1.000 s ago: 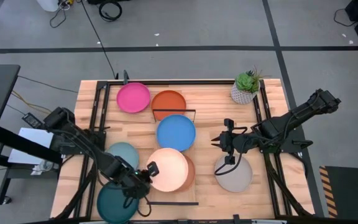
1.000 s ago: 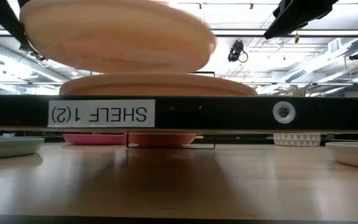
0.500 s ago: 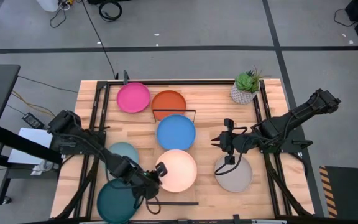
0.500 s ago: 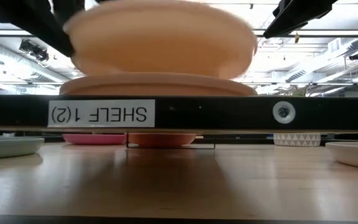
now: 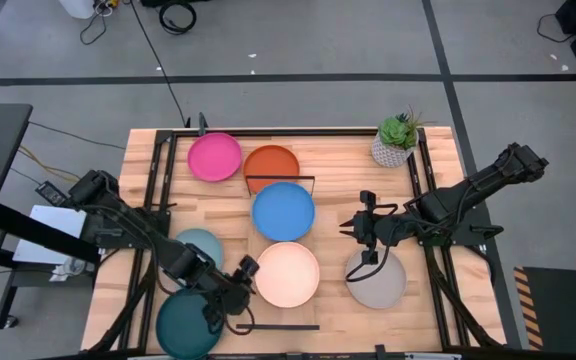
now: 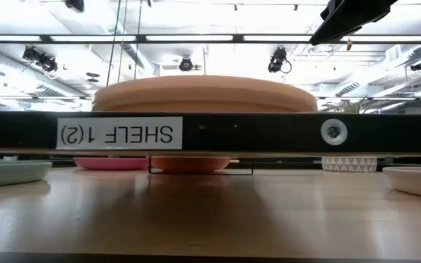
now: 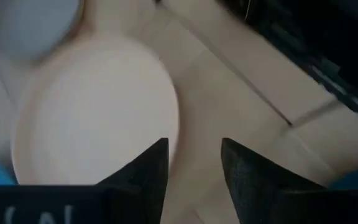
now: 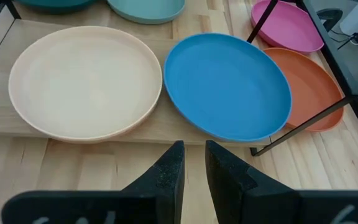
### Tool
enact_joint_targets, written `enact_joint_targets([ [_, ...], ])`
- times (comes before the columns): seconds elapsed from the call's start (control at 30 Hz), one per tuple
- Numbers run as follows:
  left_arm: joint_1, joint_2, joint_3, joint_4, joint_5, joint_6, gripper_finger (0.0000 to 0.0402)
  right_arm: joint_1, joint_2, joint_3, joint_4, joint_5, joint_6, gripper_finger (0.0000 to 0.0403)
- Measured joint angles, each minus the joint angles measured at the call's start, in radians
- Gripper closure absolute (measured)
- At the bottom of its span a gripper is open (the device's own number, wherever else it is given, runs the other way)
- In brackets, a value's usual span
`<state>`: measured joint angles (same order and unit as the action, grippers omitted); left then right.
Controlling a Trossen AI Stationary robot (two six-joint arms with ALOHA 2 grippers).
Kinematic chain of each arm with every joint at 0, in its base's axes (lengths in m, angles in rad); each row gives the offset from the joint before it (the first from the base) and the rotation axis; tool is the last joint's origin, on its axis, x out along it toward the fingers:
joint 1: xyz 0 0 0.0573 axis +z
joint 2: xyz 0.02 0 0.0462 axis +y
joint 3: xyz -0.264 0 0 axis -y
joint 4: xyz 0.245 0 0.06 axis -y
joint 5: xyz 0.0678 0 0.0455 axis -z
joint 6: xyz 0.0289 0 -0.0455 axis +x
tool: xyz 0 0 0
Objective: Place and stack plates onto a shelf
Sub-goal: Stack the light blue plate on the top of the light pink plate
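A white label [image 6: 118, 134] on the black bar in the low view reads "SHELF 1(2)", shown upside down and mirrored. Seven round matte plates can be counted from above: one pink plate [image 5: 214, 157], one orange plate [image 5: 271, 166], one blue plate [image 5: 283, 212], one cream plate [image 5: 287, 273], one light teal plate [image 5: 196, 245], one dark teal plate [image 5: 187, 325] and one grey plate [image 5: 375, 279]. In the low view the cream plate sits on top of another tan-orange plate [image 6: 203, 107], so that makes two in that stack. The long light-wood shelf [image 8: 5, 126] with thin black wire rails runs with its long side from the far edge of the worktop [image 5: 333, 175] toward the near edge. The blue plate and the cream stack lie flat on it, one after the other. The left end effector [image 5: 236, 283] is just beside the cream plate's left rim, its fingers [image 7: 143, 174] spread apart and holding nothing. The right end effector [image 5: 352, 228] hangs above the worktop near the grey plate, its fingers [image 8: 168, 168] close together with a small gap and holding nothing. One small green potted plant [image 5: 396, 140] stands at the far right corner.
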<state>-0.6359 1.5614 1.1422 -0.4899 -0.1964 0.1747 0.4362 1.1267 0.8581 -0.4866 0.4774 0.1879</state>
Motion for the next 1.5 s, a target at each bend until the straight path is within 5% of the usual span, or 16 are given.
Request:
enact_joint_targets([
  [0.27, -0.039, -0.052, -0.163, -0.099, -0.048, -0.354, 0.0258, 0.000, -0.001, -0.050, 0.083, -0.002, -0.033, 0.0332],
  [0.43, -0.032, -0.052, -0.229, -0.187, -0.159, -0.762, 0.0260, 0.000, -0.001, -0.078, 0.114, -0.002, -0.035, 0.0332],
  [0.67, 0.004, -0.049, -0.234, -0.312, -0.074, -1.203, 0.0260, 0.000, -0.001, -0.086, 0.119, -0.002, -0.034, 0.0332],
  [1.17, 0.005, 0.094, -0.234, -0.314, -0.014, -1.284, 0.0267, 0.000, -0.001, -0.086, 0.119, -0.003, -0.037, 0.0332],
  [1.37, 0.012, 0.094, -0.232, -0.369, -0.004, -1.263, 0.0376, 0.000, 0.000, -0.086, 0.124, -0.003, -0.040, 0.0332],
  [1.5, 0.023, 0.093, -0.177, -0.518, -0.010, -1.236, 0.0387, 0.000, 0.000, -0.086, 0.131, -0.003, -0.050, 0.0332],
])
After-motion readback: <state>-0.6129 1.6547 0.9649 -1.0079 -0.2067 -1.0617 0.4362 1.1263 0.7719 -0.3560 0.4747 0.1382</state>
